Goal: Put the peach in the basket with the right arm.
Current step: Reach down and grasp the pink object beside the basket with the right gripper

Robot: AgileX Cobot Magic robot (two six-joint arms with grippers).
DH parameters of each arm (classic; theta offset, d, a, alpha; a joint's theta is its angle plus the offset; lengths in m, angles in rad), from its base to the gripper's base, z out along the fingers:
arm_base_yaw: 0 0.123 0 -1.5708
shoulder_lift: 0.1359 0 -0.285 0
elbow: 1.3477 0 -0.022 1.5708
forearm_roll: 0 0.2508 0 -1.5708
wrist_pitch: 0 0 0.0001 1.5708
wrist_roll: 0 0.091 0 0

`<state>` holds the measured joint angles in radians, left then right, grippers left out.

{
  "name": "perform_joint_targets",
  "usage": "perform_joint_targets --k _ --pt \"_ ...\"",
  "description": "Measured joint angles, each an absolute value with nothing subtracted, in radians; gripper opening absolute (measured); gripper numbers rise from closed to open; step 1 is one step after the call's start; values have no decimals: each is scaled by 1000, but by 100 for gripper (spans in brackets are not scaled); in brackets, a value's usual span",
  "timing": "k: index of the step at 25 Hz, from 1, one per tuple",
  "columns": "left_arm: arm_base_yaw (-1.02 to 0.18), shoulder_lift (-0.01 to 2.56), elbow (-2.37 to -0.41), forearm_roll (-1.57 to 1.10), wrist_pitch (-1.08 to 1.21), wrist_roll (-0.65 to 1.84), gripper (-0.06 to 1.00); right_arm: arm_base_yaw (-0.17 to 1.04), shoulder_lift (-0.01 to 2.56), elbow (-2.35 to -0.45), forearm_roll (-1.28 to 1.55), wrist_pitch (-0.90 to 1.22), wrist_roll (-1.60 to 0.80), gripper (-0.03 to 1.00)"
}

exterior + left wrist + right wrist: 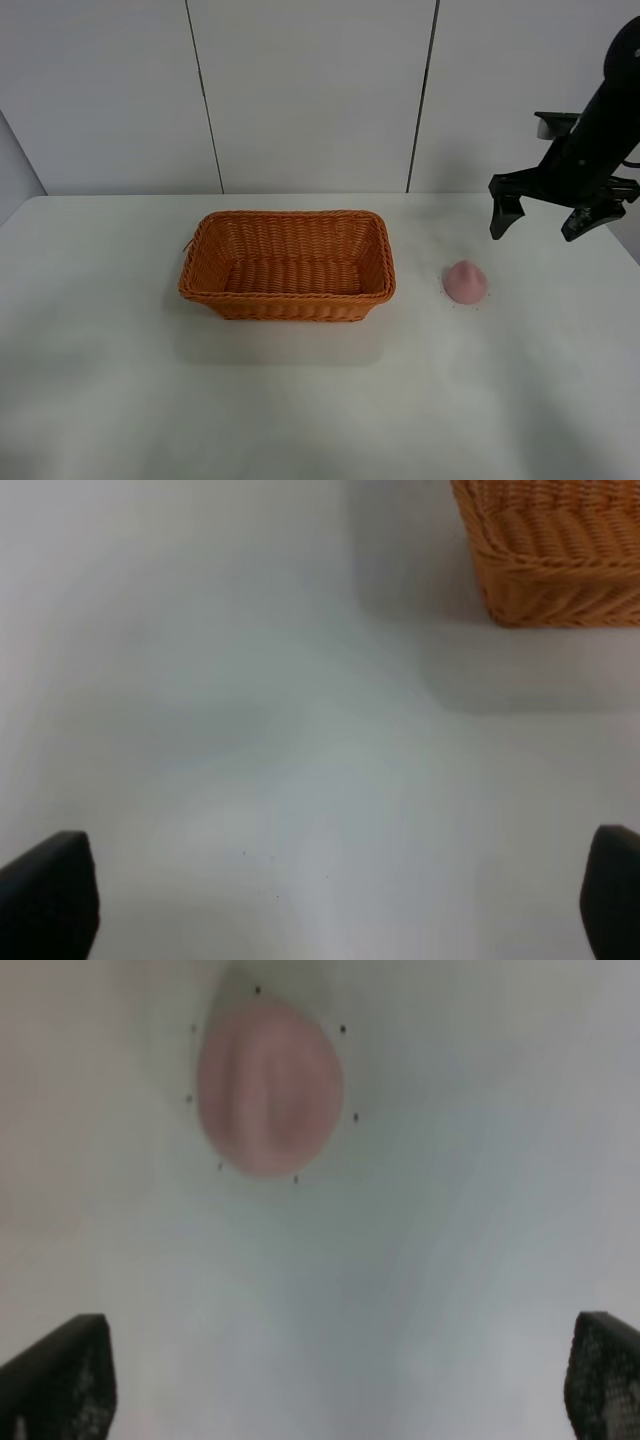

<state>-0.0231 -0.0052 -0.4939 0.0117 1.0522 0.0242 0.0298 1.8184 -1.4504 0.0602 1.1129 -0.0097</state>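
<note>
The pale pink peach [466, 281] rests on the white table, to the right of the orange-brown wicker basket [288, 264], which holds nothing. My right gripper [539, 221] hangs open in the air above and to the right of the peach, both black fingers spread wide. In the right wrist view the peach [270, 1085] lies ahead of the open fingertips [60, 1380], blurred. The left wrist view shows my left gripper [335, 900] open over bare table, with a corner of the basket [560, 550] beyond it.
The white table [320, 400] stretches around the basket and peach. A grey panelled wall [310, 90] stands behind its far edge. The left arm is out of the exterior view.
</note>
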Motion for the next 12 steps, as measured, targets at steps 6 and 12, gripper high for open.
perform_joint_targets --k 6,12 --pt "-23 -5 -494 12 1052 24 99 58 1979 -1614 69 1164 -13 70" --pt "-23 -5 -494 12 1052 24 99 123 1991 -1626 36 1118 0 70"
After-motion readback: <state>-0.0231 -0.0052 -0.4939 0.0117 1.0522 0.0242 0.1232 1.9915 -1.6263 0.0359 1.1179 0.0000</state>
